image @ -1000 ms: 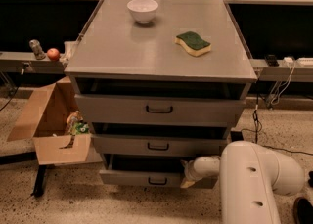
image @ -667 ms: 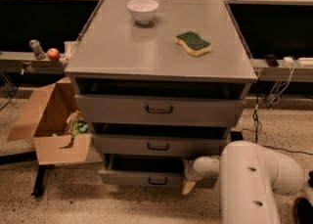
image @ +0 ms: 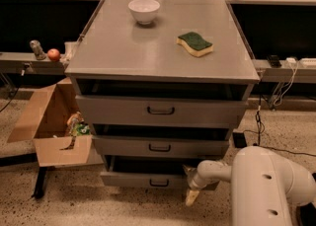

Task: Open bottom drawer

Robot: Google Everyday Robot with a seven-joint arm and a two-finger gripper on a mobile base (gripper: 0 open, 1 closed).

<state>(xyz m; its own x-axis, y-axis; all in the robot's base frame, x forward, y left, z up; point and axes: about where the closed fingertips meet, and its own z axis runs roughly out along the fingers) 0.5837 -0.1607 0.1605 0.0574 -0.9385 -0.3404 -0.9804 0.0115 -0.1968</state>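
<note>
Three grey drawers stack in one metal cabinet [image: 148, 52]. The bottom drawer [image: 133, 178], lowest and slimmest, stands slightly forward of the middle drawer [image: 197, 148], with a dark gap above its front. Its small loop handle [image: 159, 183] sits at centre, untouched.

The gripper [image: 190, 184] is at the right end of the bottom drawer's front, close against it, low near the floor. Its grip state: open. The white arm [image: 261, 185] reaches in from the lower right.

On the cabinet top: a white bowl [image: 144, 10] at the rear and a green-and-yellow sponge [image: 195, 44] to the right, well apart. An open cardboard box [image: 49, 121] stands on the floor just beside the cabinet's left side.
</note>
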